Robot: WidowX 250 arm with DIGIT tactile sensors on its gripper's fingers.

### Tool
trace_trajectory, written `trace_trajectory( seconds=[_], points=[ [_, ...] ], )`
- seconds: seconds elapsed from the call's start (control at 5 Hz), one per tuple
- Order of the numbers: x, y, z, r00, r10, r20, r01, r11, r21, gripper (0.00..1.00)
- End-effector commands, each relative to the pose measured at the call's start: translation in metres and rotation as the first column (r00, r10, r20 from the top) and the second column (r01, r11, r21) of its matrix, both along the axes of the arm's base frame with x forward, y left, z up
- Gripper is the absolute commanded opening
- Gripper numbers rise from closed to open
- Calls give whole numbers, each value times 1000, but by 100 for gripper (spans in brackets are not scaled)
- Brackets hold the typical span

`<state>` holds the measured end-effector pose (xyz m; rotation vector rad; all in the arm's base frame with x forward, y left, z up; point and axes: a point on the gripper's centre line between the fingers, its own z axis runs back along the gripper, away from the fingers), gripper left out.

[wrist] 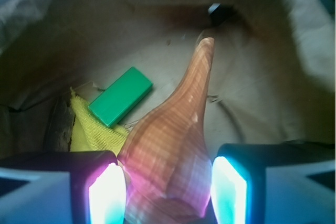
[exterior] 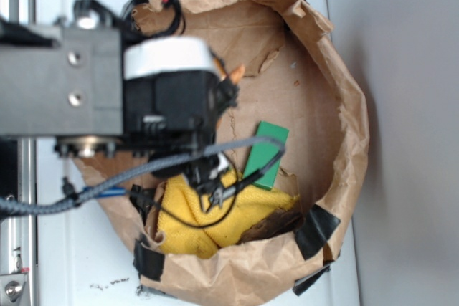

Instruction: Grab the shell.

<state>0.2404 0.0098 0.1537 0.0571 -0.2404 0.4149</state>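
Observation:
The shell (wrist: 176,145) is orange-brown with pale stripes. It fills the gap between my gripper's (wrist: 168,192) two lit pads, and both pads press on its wide body. Its long tip points away toward the far wall of the bag. In the exterior view only the orange tip of the shell (exterior: 236,73) pokes out beside my gripper (exterior: 224,89). The arm's black body hides the rest of the shell there.
A crumpled brown paper bag (exterior: 351,127) walls in everything. Inside it lie a flat green block (exterior: 267,154) (wrist: 121,96), a yellow cloth (exterior: 215,216) (wrist: 94,129) and a dark brown scrap (exterior: 269,227). Black tape (exterior: 315,231) patches the bag's near rim.

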Motion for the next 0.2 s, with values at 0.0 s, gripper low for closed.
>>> trace_trajectory(
  seconds=[0.0],
  points=[
    [3,-5,27,998,-47,30,44,996,77,0]
  ],
)
